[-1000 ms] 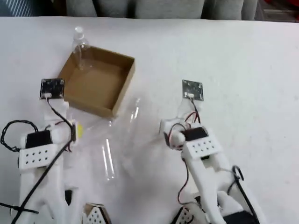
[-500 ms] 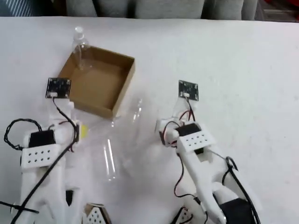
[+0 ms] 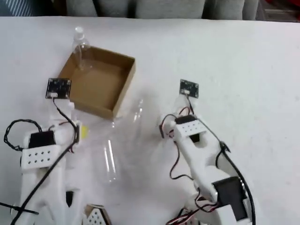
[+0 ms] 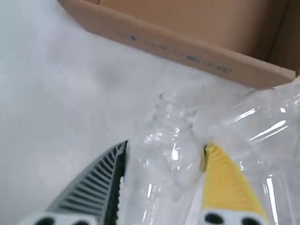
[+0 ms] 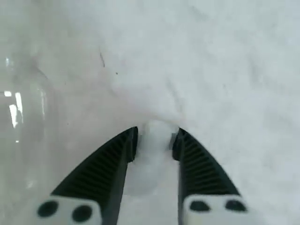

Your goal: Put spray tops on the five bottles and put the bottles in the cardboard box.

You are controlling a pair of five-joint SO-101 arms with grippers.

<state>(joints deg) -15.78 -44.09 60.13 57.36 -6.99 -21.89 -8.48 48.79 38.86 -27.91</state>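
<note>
While left pincer (image 4: 165,146) clenched on bottle (image 4: 175,119) by cardboard box (image 4: 187,52), right pincer (image 5: 157,133) clasping spray top (image 5: 153,157)

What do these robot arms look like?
The left arm and right arm are white plastic, trailing black and red cables. The left tool has one grey ribbed finger and one yellow; the right tool's two fingers are dark and ribbed.

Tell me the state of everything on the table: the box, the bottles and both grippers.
brown cardboard box: open, upright.
standing clear plastic bottle: upright at the box's far corner.
gripped clear plastic bottle: lying down, neck uncapped.
loose clear plastic bottle: lying on its side.
left gripper: shut on the gripped bottle's shoulder.
right gripper: shut on a small white piece.
</note>
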